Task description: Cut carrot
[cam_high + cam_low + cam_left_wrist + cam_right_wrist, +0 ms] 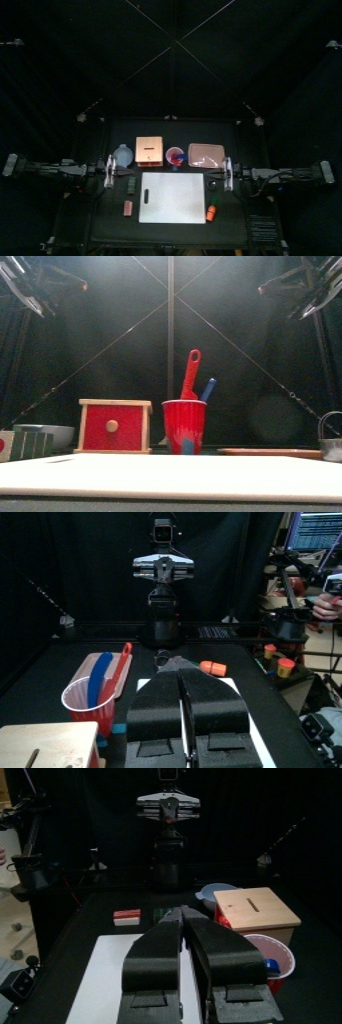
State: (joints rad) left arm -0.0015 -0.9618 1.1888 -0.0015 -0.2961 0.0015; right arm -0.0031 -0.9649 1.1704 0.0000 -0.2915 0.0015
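since the small orange-red tapered carrot [211,213] lies off the white rectangular cutting board [173,196], just beside the board's right edge near the table's front, we think the first risk is a bad pick: it's thin and low on the black table [104,228], so jaws coming down slightly off line could roll it away or pinch only the tip. we'd also watch for mixing it up with the paler salmon-pink bar [128,208] on the board's other side. whatever does the cutting probably sits in the red plastic cup [183,427] with the red and blue handles, tall and light, so a tug on a handle could tip it. the wooden box with red front [114,425] stands close beside it, so clearance is tight.

both arms are parked high and folded back at the table's sides, well apart from everything. left gripper [187,675] has its jaws pressed together, holding nothing; right gripper [183,915] is nearly closed too, also empty.
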